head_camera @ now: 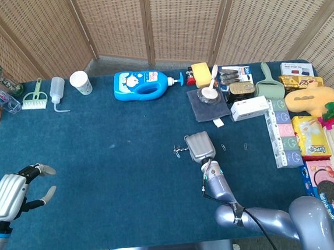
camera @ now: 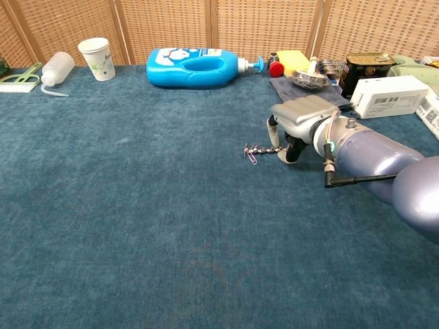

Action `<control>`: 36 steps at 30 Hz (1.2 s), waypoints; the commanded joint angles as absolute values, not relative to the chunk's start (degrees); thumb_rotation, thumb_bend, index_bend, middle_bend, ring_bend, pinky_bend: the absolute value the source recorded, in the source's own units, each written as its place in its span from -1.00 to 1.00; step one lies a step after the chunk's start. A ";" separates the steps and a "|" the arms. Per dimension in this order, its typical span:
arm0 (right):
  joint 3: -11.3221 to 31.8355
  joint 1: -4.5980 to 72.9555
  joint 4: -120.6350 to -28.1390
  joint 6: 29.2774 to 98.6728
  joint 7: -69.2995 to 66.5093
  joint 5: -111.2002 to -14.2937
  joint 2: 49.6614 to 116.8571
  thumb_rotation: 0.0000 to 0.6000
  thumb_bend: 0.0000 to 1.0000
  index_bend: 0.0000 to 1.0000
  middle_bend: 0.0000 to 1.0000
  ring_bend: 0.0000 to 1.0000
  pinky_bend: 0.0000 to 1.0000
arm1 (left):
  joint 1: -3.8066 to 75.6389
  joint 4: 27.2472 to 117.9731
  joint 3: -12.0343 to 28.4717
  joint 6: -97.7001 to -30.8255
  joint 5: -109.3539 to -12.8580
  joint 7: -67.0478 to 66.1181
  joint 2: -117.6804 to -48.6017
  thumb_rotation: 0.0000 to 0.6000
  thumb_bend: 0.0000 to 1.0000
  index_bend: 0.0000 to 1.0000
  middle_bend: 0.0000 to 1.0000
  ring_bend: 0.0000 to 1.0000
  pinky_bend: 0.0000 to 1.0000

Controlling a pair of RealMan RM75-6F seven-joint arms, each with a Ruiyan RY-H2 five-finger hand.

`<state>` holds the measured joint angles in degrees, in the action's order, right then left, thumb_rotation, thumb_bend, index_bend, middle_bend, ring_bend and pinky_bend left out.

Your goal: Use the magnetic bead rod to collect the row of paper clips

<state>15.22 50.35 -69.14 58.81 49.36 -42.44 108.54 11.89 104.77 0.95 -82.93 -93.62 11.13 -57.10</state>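
My right hand (head_camera: pixel 199 146) (camera: pixel 296 122) sits mid-table and grips the magnetic bead rod (camera: pixel 269 150), a short beaded stick pointing left, low over the blue cloth. A small cluster of paper clips (camera: pixel 250 151) (head_camera: pixel 178 151) clings to the rod's left tip. Two loose paper clips (head_camera: pixel 224 148) (head_camera: pixel 247 146) lie on the cloth to the right of the hand. My left hand (head_camera: pixel 13 194) hovers at the near left corner, fingers apart, holding nothing; the chest view does not show it.
A blue detergent bottle (head_camera: pixel 143 84), a paper cup (head_camera: pixel 81 82), a squeeze bottle (head_camera: pixel 57 89) and a brush (head_camera: pixel 35 98) line the far edge. A white box (head_camera: pixel 250 108), tins, snack packs and a yellow plush toy (head_camera: pixel 313 97) crowd the right side.
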 commanded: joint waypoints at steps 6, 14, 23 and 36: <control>15.23 50.73 -68.79 58.97 49.53 -42.06 108.96 1.00 -0.15 0.00 0.80 0.94 1.00 | 11.62 104.47 0.89 -83.28 -93.64 11.53 -57.10 0.89 -0.40 -0.22 -0.11 -0.13 0.54; 15.52 51.20 -68.17 58.76 49.71 -41.28 109.28 1.00 -0.15 0.01 0.80 0.94 1.00 | 11.35 104.18 0.80 -83.55 -93.60 11.94 -56.95 0.88 -0.40 -0.22 -0.12 -0.13 0.54; 15.85 51.93 -67.54 58.17 50.29 -40.04 109.48 1.00 -0.15 0.04 0.80 0.94 1.00 | 11.14 104.04 0.73 -83.70 -93.58 12.20 -56.85 0.88 -0.40 -0.22 -0.12 -0.13 0.54; 16.23 52.81 -67.14 58.31 51.34 -38.52 109.50 1.00 -0.14 0.14 0.80 0.94 1.00 | 10.90 103.88 0.72 -83.98 -93.63 12.85 -56.66 0.88 -0.40 -0.22 -0.12 -0.13 0.54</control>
